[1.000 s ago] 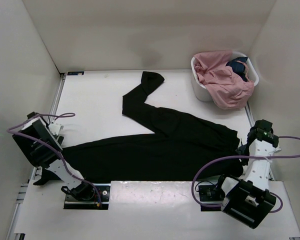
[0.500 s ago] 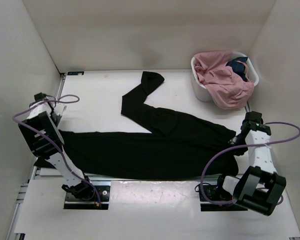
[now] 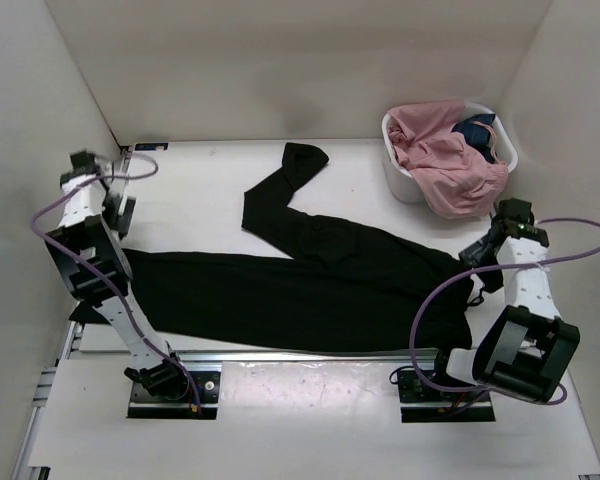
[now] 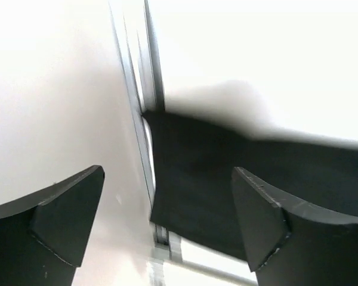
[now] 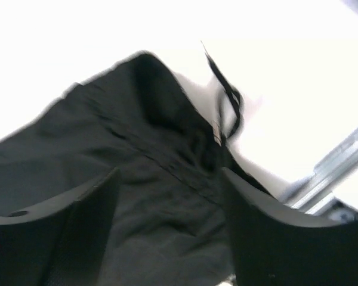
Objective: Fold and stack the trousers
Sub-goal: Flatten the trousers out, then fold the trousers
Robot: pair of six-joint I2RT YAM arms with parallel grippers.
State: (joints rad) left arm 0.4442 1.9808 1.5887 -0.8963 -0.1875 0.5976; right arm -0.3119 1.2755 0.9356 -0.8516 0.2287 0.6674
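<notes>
From above, we are seeing the black trousers (image 3: 310, 290) lying spread across the table (image 3: 200, 190). Left wrist: the left jaws are standing apart, empty. The hem (image 4: 185, 179) is lying on the rail (image 4: 146, 65), so we are risking a snag. Right wrist: the right jaws are gaping over the waistband (image 5: 167, 161) and might pinch only the drawstring (image 5: 230, 104).

Black trousers (image 3: 310, 290) lie spread flat across the table (one leg bent up toward the back).
</notes>
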